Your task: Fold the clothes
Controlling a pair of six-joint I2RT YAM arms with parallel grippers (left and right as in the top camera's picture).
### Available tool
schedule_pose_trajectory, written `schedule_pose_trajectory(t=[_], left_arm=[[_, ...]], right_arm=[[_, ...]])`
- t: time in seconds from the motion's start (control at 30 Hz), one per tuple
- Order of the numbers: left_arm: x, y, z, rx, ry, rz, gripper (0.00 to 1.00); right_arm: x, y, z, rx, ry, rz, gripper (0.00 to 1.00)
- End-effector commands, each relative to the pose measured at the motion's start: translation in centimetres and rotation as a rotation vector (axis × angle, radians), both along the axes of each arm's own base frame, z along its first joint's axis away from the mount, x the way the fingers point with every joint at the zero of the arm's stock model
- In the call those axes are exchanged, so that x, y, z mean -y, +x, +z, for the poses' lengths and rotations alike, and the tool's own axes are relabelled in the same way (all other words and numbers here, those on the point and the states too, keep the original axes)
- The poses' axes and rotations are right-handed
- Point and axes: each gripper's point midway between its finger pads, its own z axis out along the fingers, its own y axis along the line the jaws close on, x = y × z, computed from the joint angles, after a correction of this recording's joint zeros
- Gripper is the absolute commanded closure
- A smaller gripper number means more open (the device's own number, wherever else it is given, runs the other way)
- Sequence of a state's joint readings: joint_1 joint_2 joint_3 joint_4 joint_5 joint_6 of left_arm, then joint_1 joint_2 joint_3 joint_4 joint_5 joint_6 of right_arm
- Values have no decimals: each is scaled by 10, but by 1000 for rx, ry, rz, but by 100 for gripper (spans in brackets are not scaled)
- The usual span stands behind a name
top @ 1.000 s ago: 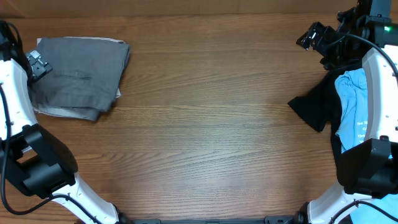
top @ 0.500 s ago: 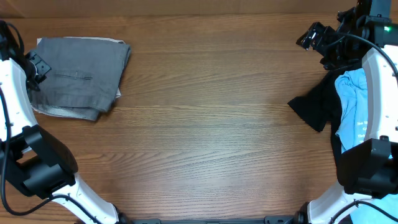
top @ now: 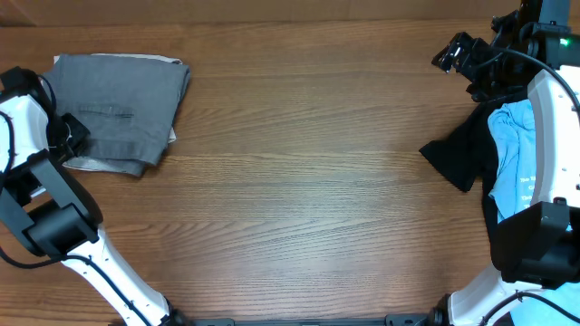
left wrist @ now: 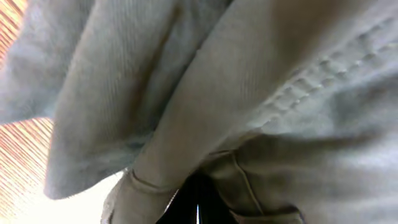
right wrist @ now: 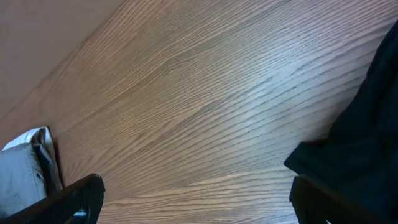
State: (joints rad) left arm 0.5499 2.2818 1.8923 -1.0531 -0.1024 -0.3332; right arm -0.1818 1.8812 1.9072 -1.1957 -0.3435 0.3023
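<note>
The grey shorts (top: 118, 104) lie folded at the table's far left corner, welt pocket up. A pale layer (top: 91, 164) shows under their near edge. My left gripper (top: 71, 136) sits at the shorts' left edge. In the left wrist view grey cloth (left wrist: 249, 93) fills the frame, and the dark fingertips (left wrist: 198, 208) are shut together right against it. I see no cloth caught between them. My right gripper (top: 458, 54) hovers open at the far right, over bare wood (right wrist: 199, 205). A black garment (top: 462, 158) and a light blue printed T-shirt (top: 517, 158) lie heaped under the right arm.
The wooden table (top: 308, 181) stretches between the two piles. In the right wrist view the black garment (right wrist: 360, 137) is at the right and the grey shorts (right wrist: 22, 174) are at the lower left. The table's far edge (top: 290, 22) runs just behind the right gripper.
My left gripper has shut and slid toward the near side along the shorts' left edge, its arm swinging with it. The shorts keep their shape. The right arm has not moved.
</note>
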Motion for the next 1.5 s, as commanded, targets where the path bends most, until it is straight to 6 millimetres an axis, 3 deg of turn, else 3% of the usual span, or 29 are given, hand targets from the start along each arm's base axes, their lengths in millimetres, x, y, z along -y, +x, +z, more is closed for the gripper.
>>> schedule_pose_trajectory(t=[0.0, 0.07, 0.13, 0.2, 0.23, 0.4, 0.53, 0.67, 1.13, 1.4, 1.47], left_arm=[[17, 33, 72, 221, -38, -50, 96], [40, 46, 115, 329, -48, -89, 96], [63, 53, 140, 381, -51, -119, 96], [89, 57, 152, 399, -79, -171, 95], [111, 57, 154, 384, -98, -212, 96], [184, 63, 130, 266, -126, -388, 96], [212, 66, 91, 152, -103, -432, 96], [215, 61, 68, 85, -127, -418, 96], [159, 15, 61, -65, -137, -343, 96], [156, -5, 11, -130, -138, -313, 96], [156, -6, 10, -130, -138, -313, 96]], right_arm=[[-2, 1, 1, 7, 3, 8, 0], [-2, 1, 1, 7, 3, 8, 0], [-2, 1, 1, 7, 3, 8, 0], [-2, 1, 1, 7, 3, 8, 0], [-2, 1, 1, 7, 3, 8, 0], [-2, 1, 1, 7, 3, 8, 0], [-2, 1, 1, 6, 3, 8, 0], [-2, 1, 1, 7, 3, 8, 0], [-2, 1, 1, 7, 3, 8, 0], [-2, 1, 1, 7, 3, 8, 0], [-2, 1, 1, 7, 3, 8, 0]])
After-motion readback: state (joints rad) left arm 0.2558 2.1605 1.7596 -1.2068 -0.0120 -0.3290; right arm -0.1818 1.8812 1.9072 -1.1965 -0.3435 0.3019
